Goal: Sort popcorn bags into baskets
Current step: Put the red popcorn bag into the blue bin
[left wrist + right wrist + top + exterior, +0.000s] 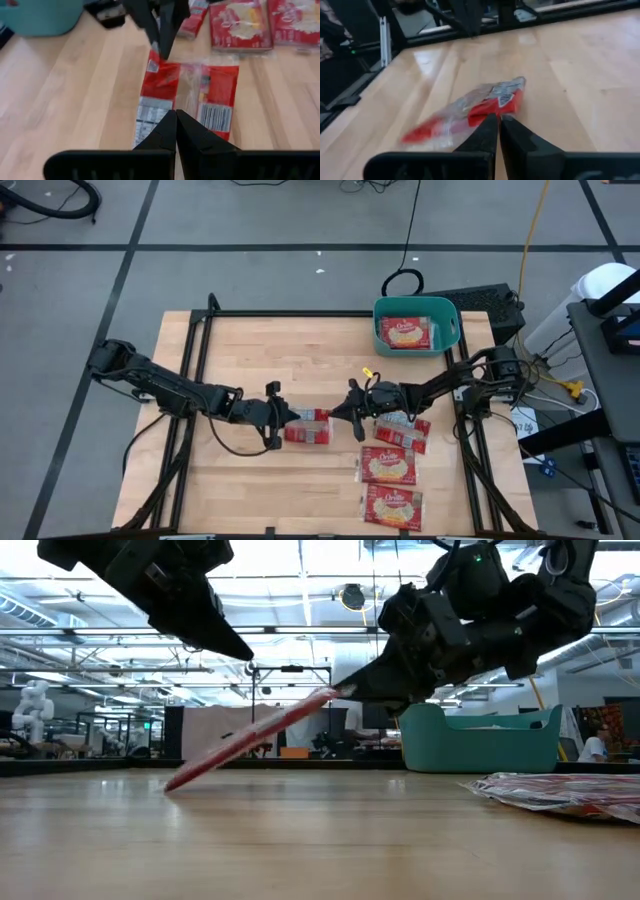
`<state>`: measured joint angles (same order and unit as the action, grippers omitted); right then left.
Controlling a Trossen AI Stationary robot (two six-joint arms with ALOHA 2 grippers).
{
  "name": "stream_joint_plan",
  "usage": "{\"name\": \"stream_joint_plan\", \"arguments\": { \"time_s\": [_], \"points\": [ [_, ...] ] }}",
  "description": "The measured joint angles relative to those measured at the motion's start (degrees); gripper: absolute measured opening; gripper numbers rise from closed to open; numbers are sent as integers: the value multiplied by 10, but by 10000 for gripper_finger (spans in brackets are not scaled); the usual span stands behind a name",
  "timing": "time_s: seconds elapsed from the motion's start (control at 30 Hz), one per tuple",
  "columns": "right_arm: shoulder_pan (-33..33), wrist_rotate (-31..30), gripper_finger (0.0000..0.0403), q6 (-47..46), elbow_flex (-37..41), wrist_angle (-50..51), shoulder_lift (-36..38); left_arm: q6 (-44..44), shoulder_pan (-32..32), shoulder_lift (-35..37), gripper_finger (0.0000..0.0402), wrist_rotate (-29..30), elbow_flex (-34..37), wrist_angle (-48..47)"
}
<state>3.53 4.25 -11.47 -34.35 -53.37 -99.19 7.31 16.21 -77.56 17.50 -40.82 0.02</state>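
Note:
One red popcorn bag (308,427) lies mid-table between my two grippers, its grey-white label face up. My right gripper (340,414) is shut on its right end. In the low view the bag (250,735) slants, right end raised. My left gripper (250,657) is shut and hangs just above the bag's left half, clear of it; its wrist view looks down past its fingertips (176,117) onto the bag (187,95). The teal basket (380,320) stands at the far right with one bag (405,333) lying flat inside. My right gripper pinches the bag's right end (504,101) between its two fingers. The fingers come from the table's right, nearly level and slanting a little down. The bag is tilted: the held end (325,698) is raised and the left end (172,783) rests on the table.
Three more red bags lie on the table's right near part: one (403,427) under my right arm, one (388,465) nearer, one (392,508) at the near edge. Black frame rails (195,360) run along the table's sides. Bare wood lies to the left and far middle.

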Motion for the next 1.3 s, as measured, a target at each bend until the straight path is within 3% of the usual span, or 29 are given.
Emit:
{"name": "stream_joint_plan", "arguments": {
  "time_s": [0.37,0.53,0.73,0.93,1.03,1.13,1.3],
  "points": [
    [11,-15,1,16,0,-4,9,96,12,-5,26,32,10,-50],
    [11,-15,0,59,-1,-14,9,135,20,-5,95,70,26,-50],
    [11,-12,0,109,-15,1,9,138,1,-5,213,106,39,-31],
    [11,-11,0,148,-28,2,9,73,-94,-20,298,-71,68,69],
    [11,-11,0,158,-32,4,9,24,-133,-35,303,-225,84,138],
    [11,-11,0,172,-34,5,9,0,-152,-53,268,-325,88,162],
    [9,-14,0,200,-34,5,9,-42,-155,-68,139,-339,87,162]
  ]
}}
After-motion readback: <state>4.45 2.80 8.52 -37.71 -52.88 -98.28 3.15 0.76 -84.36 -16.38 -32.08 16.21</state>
